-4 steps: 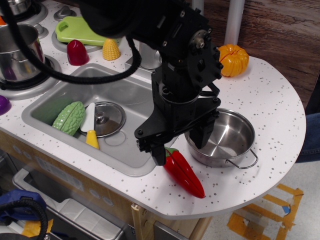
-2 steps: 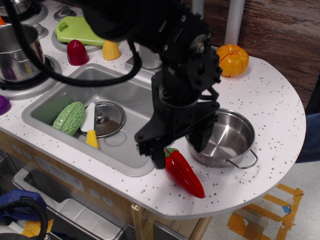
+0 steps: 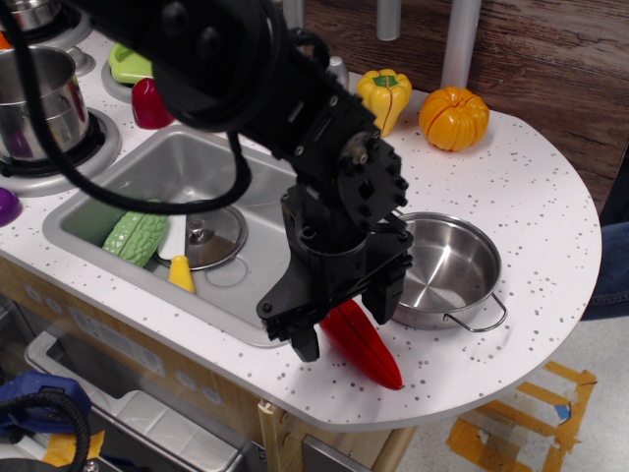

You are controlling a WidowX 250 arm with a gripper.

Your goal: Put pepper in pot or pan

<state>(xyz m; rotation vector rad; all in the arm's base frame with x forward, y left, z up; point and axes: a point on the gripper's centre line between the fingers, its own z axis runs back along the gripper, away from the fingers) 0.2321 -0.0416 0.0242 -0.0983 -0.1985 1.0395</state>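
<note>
Red pepper [image 3: 362, 344] lay on the bench [image 3: 531, 211] beside the pan [image 3: 447, 270]; our gripper [image 3: 344, 320] straddled it, spread, not yet clenched. Next, we judged: grasp, lift, carry right.

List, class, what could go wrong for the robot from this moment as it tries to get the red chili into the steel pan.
1. The gripper straddles only the stem end of the pepper, so the long chili may pivot or slip when lifted.
2. The pepper lies near the counter edge; a nudge could roll it off.
3. The pan sits close beside the gripper, so a finger may knock it.
</note>
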